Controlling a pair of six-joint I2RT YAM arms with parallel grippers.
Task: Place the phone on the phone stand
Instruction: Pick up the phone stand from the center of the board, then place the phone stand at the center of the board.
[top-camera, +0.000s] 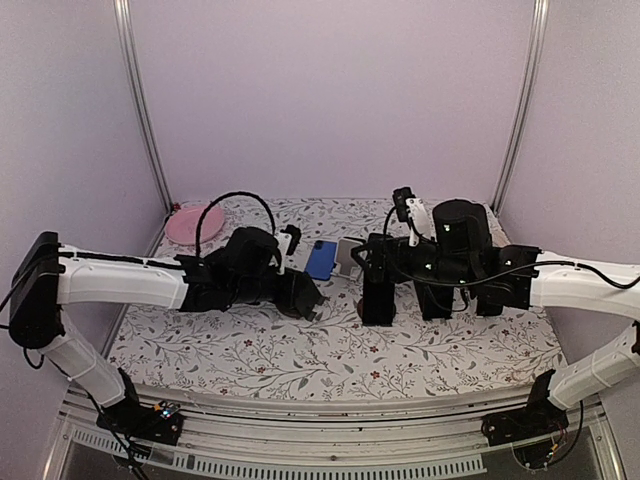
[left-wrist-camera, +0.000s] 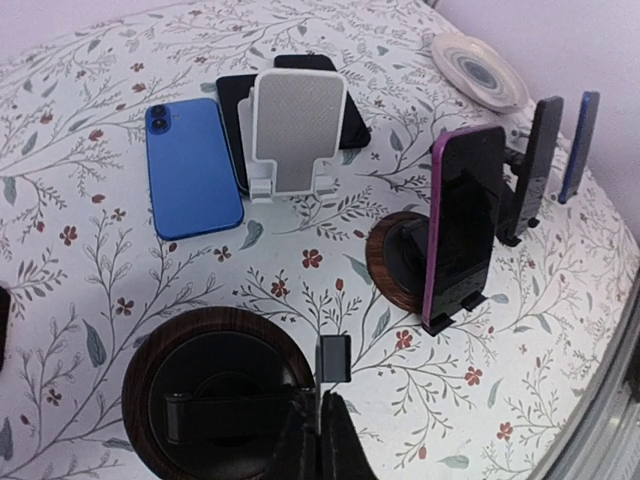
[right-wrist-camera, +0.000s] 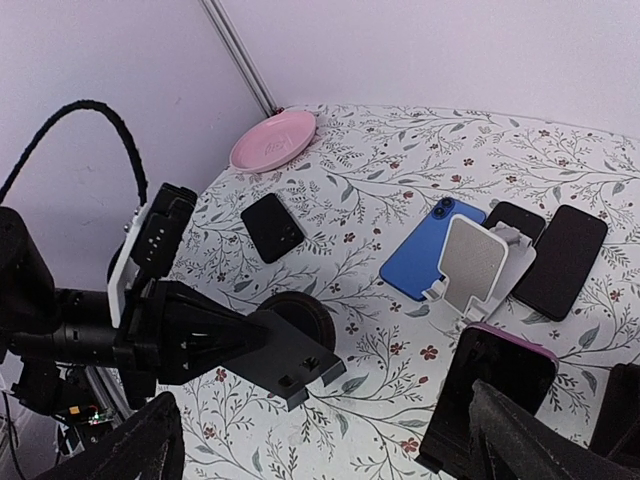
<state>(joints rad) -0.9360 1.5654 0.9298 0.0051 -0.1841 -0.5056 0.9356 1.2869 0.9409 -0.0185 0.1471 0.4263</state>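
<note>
A black phone stand on a round wood-rimmed base (left-wrist-camera: 200, 340) sits under my left gripper (left-wrist-camera: 322, 408). That gripper is shut on the stand's thin back plate (right-wrist-camera: 290, 355), seen edge-on in the left wrist view. A blue phone (left-wrist-camera: 192, 167) lies flat on the cloth beside a white stand (left-wrist-camera: 297, 133). A purple-edged phone (left-wrist-camera: 465, 225) stands upright on a second round stand. My right gripper (right-wrist-camera: 330, 450) is open and holds nothing. Its right finger (right-wrist-camera: 545, 440) is close to the purple-edged phone (right-wrist-camera: 490, 395).
Two black phones (right-wrist-camera: 560, 260) lie behind the white stand (right-wrist-camera: 470, 265), and another black phone (right-wrist-camera: 273, 226) lies flat to the left. More upright stands (left-wrist-camera: 535, 165) stand at the right. A pink plate (top-camera: 194, 222) sits at the back left and a pale disc (left-wrist-camera: 480, 70) lies far off.
</note>
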